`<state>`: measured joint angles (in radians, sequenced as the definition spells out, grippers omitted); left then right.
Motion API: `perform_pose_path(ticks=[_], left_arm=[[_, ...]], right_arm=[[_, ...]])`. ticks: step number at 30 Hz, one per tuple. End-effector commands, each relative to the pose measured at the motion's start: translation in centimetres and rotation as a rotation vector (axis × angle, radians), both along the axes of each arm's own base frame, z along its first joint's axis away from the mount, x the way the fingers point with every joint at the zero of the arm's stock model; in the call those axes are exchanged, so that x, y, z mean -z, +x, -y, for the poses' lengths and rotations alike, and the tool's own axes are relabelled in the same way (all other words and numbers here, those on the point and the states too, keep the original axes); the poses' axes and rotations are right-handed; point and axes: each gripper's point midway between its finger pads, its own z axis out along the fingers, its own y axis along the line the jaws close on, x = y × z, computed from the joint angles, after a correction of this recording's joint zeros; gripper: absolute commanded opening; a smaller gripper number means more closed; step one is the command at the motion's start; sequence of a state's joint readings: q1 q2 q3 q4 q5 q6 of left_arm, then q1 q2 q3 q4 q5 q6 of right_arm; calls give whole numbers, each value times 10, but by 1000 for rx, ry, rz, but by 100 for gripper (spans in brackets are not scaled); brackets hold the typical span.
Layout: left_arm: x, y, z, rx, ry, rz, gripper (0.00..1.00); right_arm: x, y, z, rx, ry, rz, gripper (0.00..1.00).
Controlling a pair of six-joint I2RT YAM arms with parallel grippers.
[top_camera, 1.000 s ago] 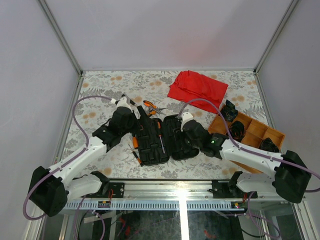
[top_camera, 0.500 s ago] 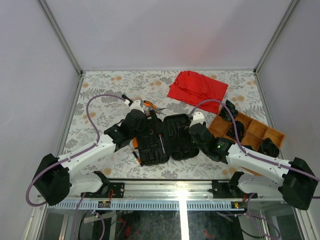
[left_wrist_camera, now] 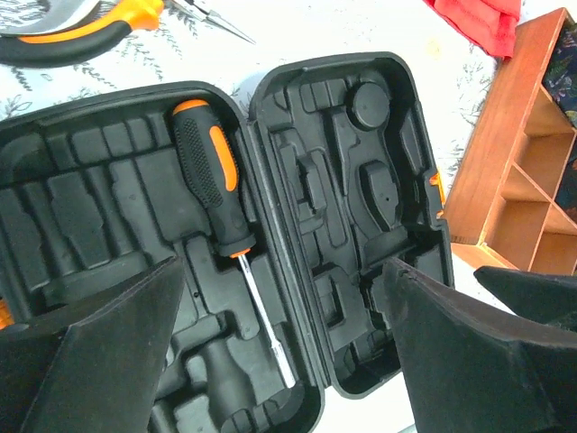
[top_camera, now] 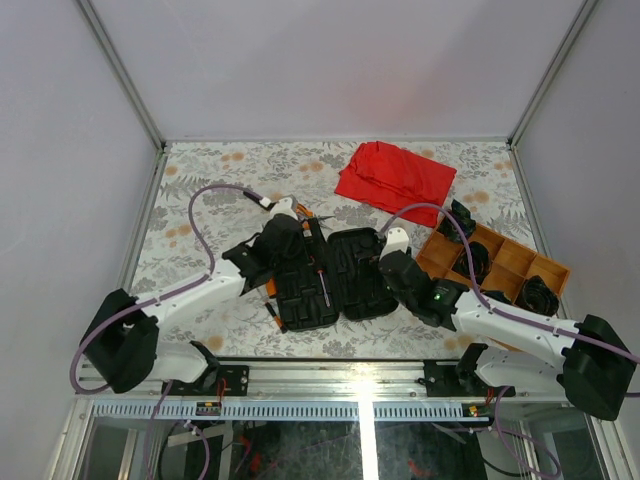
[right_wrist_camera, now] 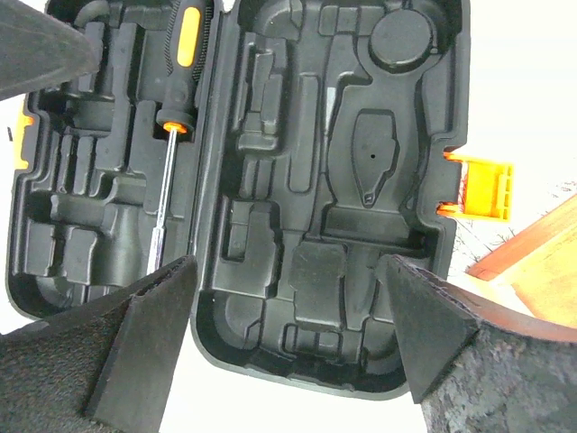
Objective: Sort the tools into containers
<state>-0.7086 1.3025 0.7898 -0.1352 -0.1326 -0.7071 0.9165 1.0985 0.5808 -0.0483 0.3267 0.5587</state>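
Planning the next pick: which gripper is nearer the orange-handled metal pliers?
Left. The left gripper hangs over the black plastic case's half next to the pliers; the right gripper, over the other half.

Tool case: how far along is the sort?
Done: the tool case lies open, and one black-and-orange screwdriver sits in a slot of its left half. In hand: nothing; the left gripper and right gripper hover open over the case. Left: the orange-handled pliers lie on the table beyond the case, and the slots in view are otherwise empty.
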Motion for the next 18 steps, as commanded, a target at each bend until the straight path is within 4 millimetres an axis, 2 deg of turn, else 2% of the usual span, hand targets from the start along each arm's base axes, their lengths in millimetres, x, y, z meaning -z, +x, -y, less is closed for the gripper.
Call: perform_pose_path(ticks=[1, 6, 16, 17, 18], left_arm=[[-6, 11, 18, 2, -20, -5, 87], [14, 18, 26, -9, 42, -70, 81], [43, 33, 41, -7, 92, -125, 81], [57, 29, 17, -92, 187, -168, 66], [59, 32, 13, -118, 205, -164, 64]], right_arm=[[-18, 4, 1, 21, 24, 41, 89], [-23, -1, -5, 7, 101, 48, 81], [-18, -5, -12, -14, 122, 13, 63], [-18, -5, -13, -18, 123, 11, 62], [-18, -5, -14, -22, 124, 8, 61]])
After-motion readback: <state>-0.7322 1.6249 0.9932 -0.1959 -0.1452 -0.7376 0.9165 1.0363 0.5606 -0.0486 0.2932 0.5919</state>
